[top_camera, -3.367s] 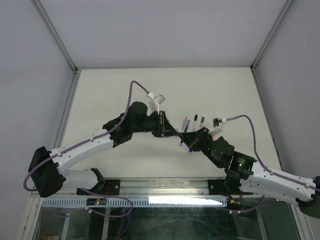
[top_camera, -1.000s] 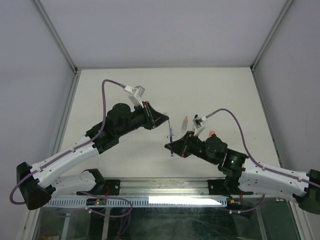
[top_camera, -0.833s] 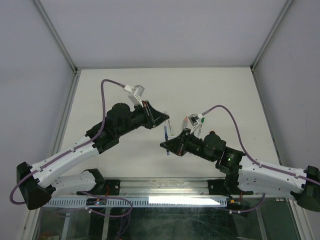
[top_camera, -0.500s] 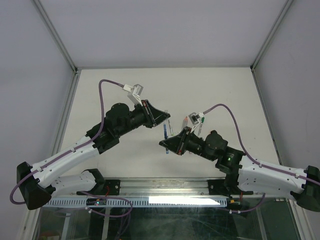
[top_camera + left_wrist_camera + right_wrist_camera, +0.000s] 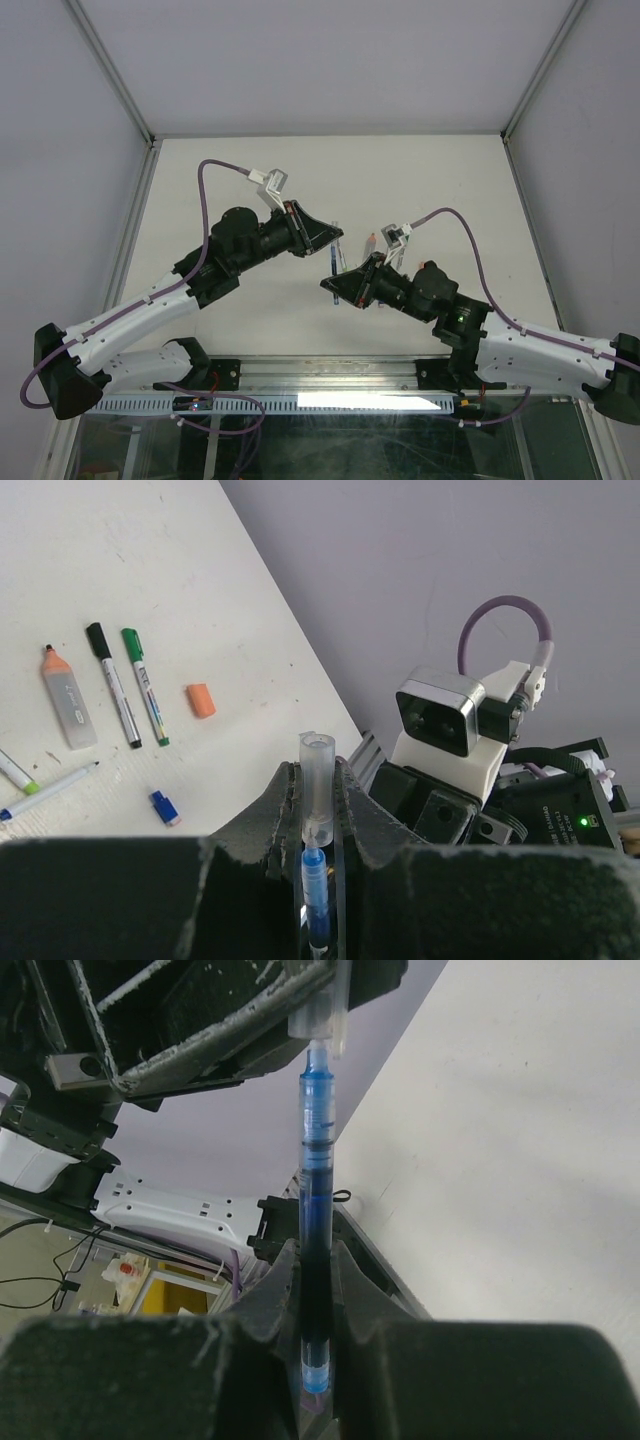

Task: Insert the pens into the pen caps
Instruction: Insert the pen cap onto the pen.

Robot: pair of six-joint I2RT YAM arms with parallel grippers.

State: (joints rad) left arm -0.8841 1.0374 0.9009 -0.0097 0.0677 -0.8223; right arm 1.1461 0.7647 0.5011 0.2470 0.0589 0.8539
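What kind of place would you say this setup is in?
Probably a robotics lab test cell: two arms bolted at the near edge of the table, plain grey panels walling it in, and marker pens laid out.

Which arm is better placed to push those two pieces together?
Probably the right: the right gripper is shut on the blue pen, whose tip sits in line at the mouth of the clear tube. The left gripper, shut on that tube, need only hold.
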